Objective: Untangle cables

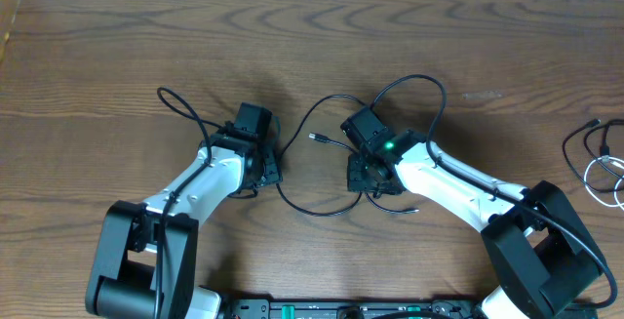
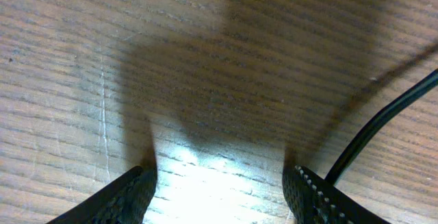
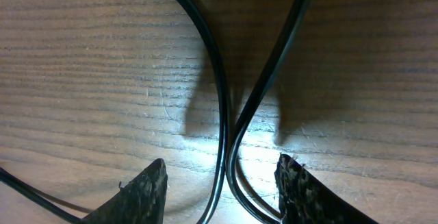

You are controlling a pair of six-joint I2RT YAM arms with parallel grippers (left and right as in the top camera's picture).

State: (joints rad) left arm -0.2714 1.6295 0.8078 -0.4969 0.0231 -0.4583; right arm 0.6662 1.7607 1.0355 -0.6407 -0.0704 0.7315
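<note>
Cable [image 1: 314, 212], thin, black and flexible, lies slack on the brown wooden table [image 1: 117, 46], running roughly sideways from one gripper to the other. One sagging run passes just behind both tools. Another arcs ahead of the right gripper [image 1: 373, 171] into an open loop, and a small silver-tipped plug [image 1: 315, 138] points away from that gripper, to the left. The left arm's own wiring loops ahead and to the left of the left gripper [image 1: 259, 163].

Seen from the right wrist, the right gripper [image 3: 220, 190] is spread. Two strands of the cable [image 3: 224, 114] run lengthwise through the gap and almost meet near the fingertips, with neither finger pressing them. Seen from the left wrist, the left gripper [image 2: 219, 190] is likewise spread over bare wood, and the cable [image 2: 383, 118] slants just outside one fingertip [image 2: 321, 196].

A loose heap of black and white cords [image 1: 603, 161] lies well off to the right gripper's right, near the table's side edge. Broad wood stretches ahead of both tools to the far edge.
</note>
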